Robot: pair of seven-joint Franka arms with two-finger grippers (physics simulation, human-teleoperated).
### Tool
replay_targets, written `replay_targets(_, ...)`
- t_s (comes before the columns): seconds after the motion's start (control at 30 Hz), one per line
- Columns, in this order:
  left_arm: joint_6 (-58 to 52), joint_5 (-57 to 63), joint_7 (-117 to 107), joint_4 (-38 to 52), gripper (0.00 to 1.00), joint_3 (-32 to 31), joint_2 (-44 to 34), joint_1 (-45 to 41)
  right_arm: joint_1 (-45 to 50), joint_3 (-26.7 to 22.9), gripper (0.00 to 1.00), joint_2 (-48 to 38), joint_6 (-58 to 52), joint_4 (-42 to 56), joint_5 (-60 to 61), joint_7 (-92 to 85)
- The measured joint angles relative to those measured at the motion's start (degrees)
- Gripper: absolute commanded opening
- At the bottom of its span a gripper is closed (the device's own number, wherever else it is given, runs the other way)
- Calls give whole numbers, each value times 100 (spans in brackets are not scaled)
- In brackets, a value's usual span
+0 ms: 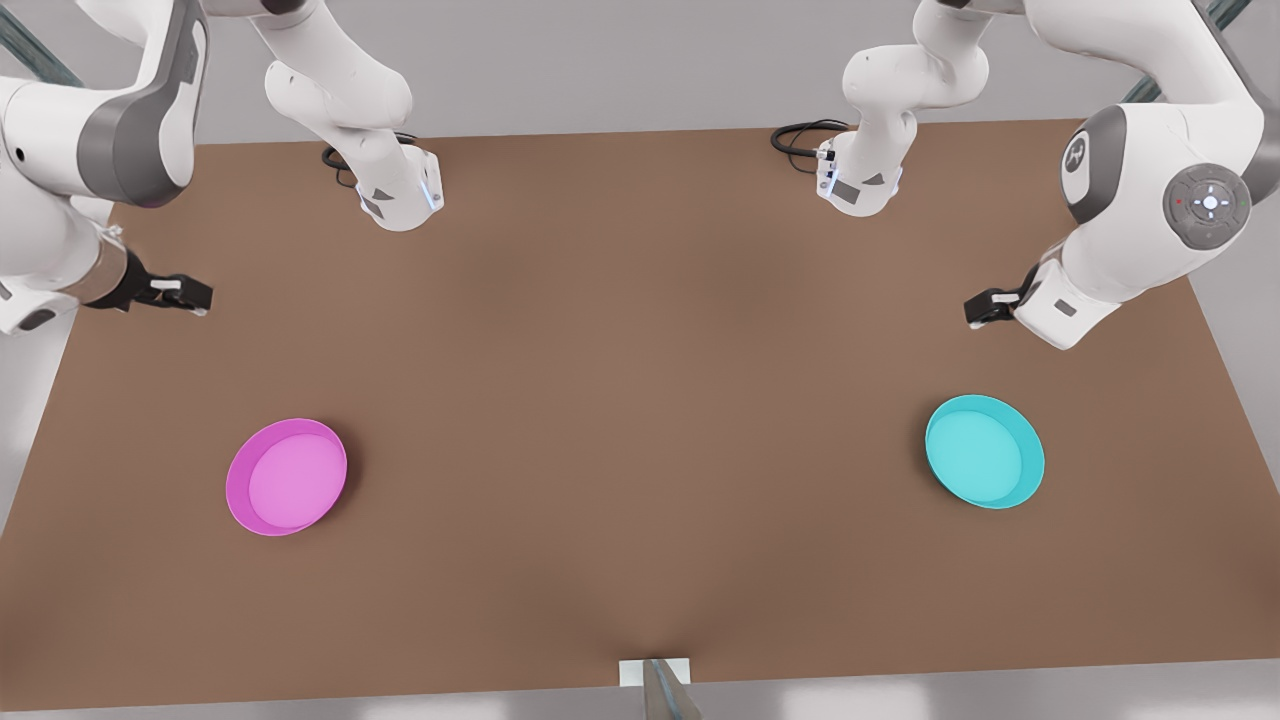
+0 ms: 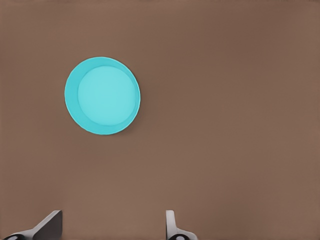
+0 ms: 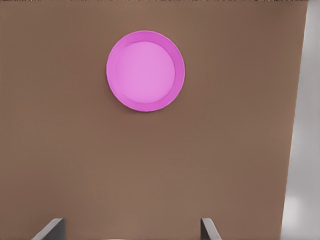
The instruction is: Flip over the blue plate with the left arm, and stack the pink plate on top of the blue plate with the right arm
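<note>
Front view: we see the brown bench (image 1: 640, 420) carrying everything, with two white arms reaching in from the far side. The arm at the front view's right ends in the left claw (image 1: 975, 310), which hangs above the bench, apart from the blue plate (image 1: 984, 451); that plate lies flat, hollow side up, on the bench nearer the camera than the claw. The arm at the front view's left ends in the right claw (image 1: 190, 295), also hanging clear of the bench, with the pink plate (image 1: 287, 477) flat and hollow side up nearer the camera than it and slightly toward the middle. The two plates are well apart, at opposite ends of the bench.

In the left wrist view we look down past the left claw (image 2: 112, 227); its two fingers stand wide apart, released, gripping nothing. The blue plate (image 2: 102, 95) sits ahead of the fingertips, untouched, on bare bench (image 2: 225, 125).

In the right wrist view the right claw (image 3: 132, 230) is likewise spread and released, empty. The pink plate (image 3: 145, 71) lies ahead of it, apart from the fingers, and the bench (image 3: 150, 165) ends at its edge off to one side of the claw.
</note>
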Motion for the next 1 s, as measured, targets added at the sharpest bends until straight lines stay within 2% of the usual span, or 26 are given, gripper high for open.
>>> replay_targets(0.07,13,-11,6,90,100,31,79,14,-3,-4,100,27,44,1,-1,-8)
replay_targets(0.1,17,-41,3,221,100,45,367,170,-2,-6,100,40,61,2,-1,-11)
replay_targets(0.23,127,-438,102,1235,100,45,2093,1741,8,-7,100,87,103,8,1,-24)
replay_targets(0.4,1126,-1119,791,1243,100,226,3392,2596,12,-7,100,131,126,9,1,-35)
replay_targets(0.6,2291,-1490,1755,470,100,245,3959,2720,0,-42,100,163,132,2,12,-42)
replay_targets(0.8,3044,-1803,2500,383,100,245,4246,2836,-23,-85,100,220,130,1,24,-46)
replay_targets(0.83,3117,-1889,2601,382,79,245,4264,2844,-23,-85,100,228,130,1,25,-47)
replay_targets(0.87,3174,-1962,2695,381,72,245,4271,2848,-21,-85,100,238,130,1,25,-47)
replay_targets(1.0,3312,-2181,3010,381,70,245,4273,2826,-6,-85,100,261,131,0,27,-49)
